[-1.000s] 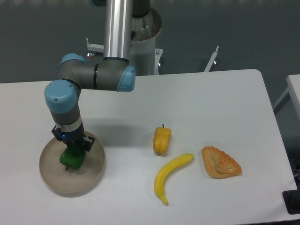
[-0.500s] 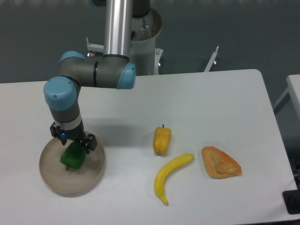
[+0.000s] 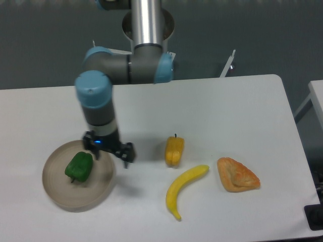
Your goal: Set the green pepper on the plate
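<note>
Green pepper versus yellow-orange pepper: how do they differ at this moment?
The green pepper is dark green and lies inside the plate; the yellow-orange pepper rests on the bare table. The green one looks blockier, the yellow one narrower. Both are similar in size, and the gripper holds neither.

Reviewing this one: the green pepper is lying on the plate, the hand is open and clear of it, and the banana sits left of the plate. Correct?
Not quite. The green pepper does lie on the plate, and the hand is open and clear of it, but the banana lies to the right of the plate, below the yellow-orange pepper, as the fixed camera view shows.
</note>
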`<state>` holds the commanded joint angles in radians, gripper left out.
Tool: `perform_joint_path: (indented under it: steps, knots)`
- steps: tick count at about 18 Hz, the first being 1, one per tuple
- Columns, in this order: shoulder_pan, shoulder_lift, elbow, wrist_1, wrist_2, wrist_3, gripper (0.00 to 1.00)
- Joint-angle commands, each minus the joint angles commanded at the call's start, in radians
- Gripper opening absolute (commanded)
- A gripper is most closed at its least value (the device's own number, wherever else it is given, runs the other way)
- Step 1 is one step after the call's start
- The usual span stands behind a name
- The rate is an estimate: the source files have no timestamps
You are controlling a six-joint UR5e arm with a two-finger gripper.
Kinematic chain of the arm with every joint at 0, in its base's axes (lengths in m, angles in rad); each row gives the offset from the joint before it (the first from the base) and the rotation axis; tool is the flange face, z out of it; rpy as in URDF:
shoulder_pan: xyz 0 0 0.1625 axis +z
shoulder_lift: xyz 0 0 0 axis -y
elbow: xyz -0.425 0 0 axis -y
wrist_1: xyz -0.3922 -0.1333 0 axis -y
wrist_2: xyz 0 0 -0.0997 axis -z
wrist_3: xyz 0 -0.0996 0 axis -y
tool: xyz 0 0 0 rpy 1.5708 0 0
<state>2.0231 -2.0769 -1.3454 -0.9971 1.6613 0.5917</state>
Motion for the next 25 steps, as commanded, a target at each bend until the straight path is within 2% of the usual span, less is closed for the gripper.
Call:
perform_joint_path:
  steps: [10,14,19,25]
  knots:
    - [0.198,-0.006,0.008,0.000,-0.014,0.508,1.00]
    - [0.250,-0.015,0.023,0.002,-0.058,0.638,1.00]
    - [0.261,-0.046,0.060,0.002,-0.066,0.689,1.00]
    - [0.266,-0.052,0.068,0.002,-0.066,0.698,1.00]
